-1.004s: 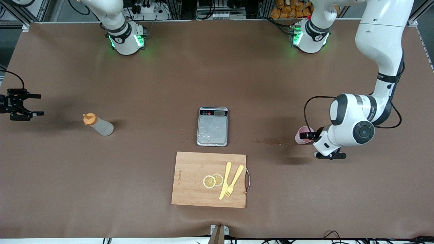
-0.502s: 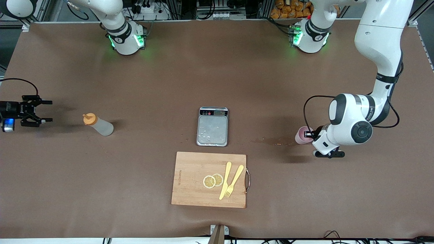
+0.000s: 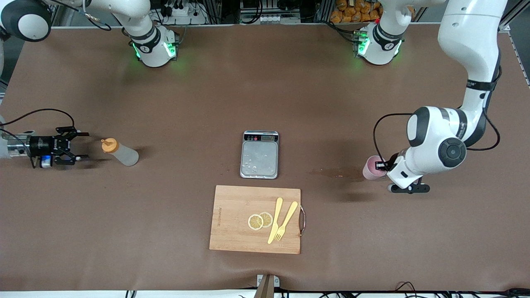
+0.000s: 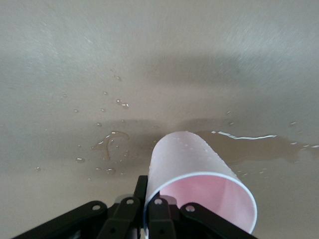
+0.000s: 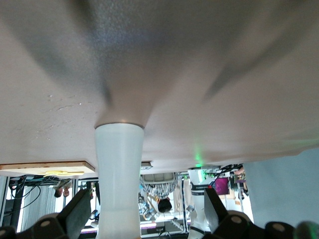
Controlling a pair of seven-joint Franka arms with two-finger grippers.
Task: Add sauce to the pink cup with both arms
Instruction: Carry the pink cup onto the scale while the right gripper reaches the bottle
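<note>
From my remote station, the left gripper was clamped on the rim of the small plain pink plastic cup at the left arm's end of the brown table; the left wrist view showed its fingers pinching the cup wall near the lip, one inside and one outside, the cup leaning. A dark wet stain lay on the table just beside the cup, toward the steel kitchen scale at the middle. At the right arm's end, the right gripper hung low with its jaws spread wide, holding nothing, aimed at the small translucent greyish-white squeeze bottle with the orange cap, which stood apart from it, just ahead. In the right wrist view the bottle sat between the two open fingers. I judged the step in hand to be the grasp on each object: the right gripper would do best to slide in until the bottle's body sat square between the pads, below the cap, then close gently so no sauce squirted early, while I kept the rim-pinched cup level and moved it slowly, for such a hold could slip. A wooden cutting board with lemon slices and yellow cutlery lay nearer the front camera than the scale
</note>
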